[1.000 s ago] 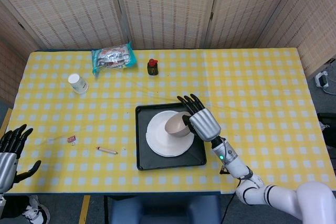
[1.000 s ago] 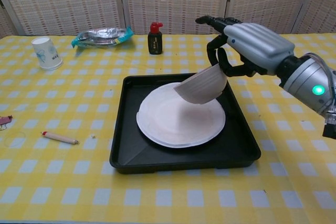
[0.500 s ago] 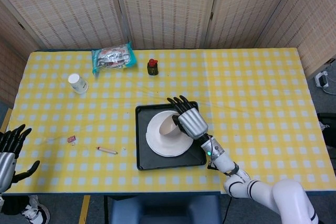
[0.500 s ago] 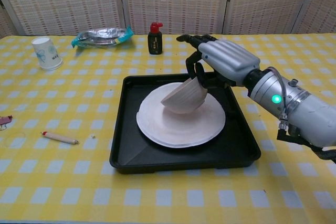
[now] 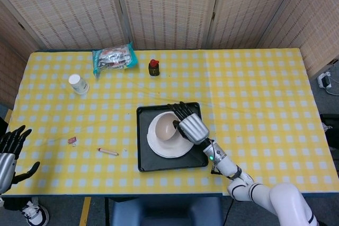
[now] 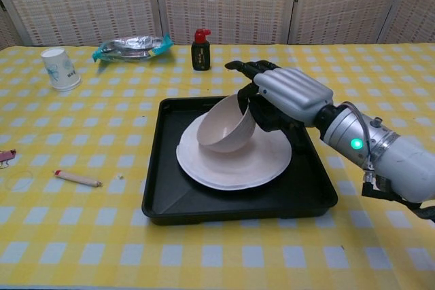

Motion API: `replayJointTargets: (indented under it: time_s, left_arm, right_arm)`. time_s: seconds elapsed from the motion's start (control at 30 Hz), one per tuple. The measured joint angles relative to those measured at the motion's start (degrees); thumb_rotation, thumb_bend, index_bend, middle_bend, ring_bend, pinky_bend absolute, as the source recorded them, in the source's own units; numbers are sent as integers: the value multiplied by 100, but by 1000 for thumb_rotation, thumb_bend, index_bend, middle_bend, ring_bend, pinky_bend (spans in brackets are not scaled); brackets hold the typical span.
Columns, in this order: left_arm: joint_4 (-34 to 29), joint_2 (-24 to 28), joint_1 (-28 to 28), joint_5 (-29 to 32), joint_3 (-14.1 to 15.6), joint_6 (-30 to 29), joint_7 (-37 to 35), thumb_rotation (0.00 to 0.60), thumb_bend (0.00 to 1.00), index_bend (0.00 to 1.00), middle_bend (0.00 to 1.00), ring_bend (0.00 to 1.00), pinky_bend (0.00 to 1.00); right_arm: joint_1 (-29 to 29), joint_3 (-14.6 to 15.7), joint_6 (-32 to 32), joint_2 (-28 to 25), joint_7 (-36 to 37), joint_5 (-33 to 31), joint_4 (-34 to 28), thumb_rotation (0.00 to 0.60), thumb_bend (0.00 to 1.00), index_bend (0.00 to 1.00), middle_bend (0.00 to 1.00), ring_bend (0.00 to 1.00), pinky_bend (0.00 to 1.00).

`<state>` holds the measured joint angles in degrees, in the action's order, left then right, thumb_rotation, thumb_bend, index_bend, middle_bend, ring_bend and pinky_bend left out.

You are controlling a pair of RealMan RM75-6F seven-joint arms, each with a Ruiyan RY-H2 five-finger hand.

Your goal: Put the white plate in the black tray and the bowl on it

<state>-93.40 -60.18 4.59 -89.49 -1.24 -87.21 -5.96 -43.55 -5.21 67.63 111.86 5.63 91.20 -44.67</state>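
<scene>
The white plate point(image 6: 234, 161) point(image 5: 167, 149) lies flat in the black tray point(image 6: 166, 195) point(image 5: 144, 157) near the table's front middle. My right hand point(image 6: 282, 96) point(image 5: 189, 125) grips the pale bowl point(image 6: 224, 127) point(image 5: 165, 127) by its right rim. The bowl is tilted, its mouth facing up and left, its base low over or touching the plate. My left hand point(image 5: 11, 149) hangs open off the table's left front corner, holding nothing, seen only in the head view.
A pencil-like stick point(image 6: 77, 178) and a small red binder clip lie left of the tray. A paper cup point(image 6: 60, 68), a snack bag point(image 6: 131, 47) and a small dark bottle point(image 6: 200, 49) stand along the far side.
My right hand has carried the bowl left and down over the plate, from the tray's right side toward its middle. The bowl now sits lower. The left hand barely moved.
</scene>
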Motion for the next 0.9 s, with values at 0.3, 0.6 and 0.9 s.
replayJointTargets:
  time_s: [0.3,0.6,0.9]
  left_arm:
    - [-37,-9,16,-4,20,49,59,600,331,0,0,56,15]
    - [-37,-28,19,-32,33,51,93,600,331,0,0,56,15]
    - [-38,-12,-6,-64,42,-6,119,600,329,0,0,45,15]
  right_arm:
    - [352,63,-14,-347,-620,-210,-707,600,596,294,0,0,0]
    - [651,240,158,-715,-711,-171,-1290,600,597,258,0,0,0]
    - [936,310,511,-1243,-815,-125,-2083,600,489,4,0,0,0]
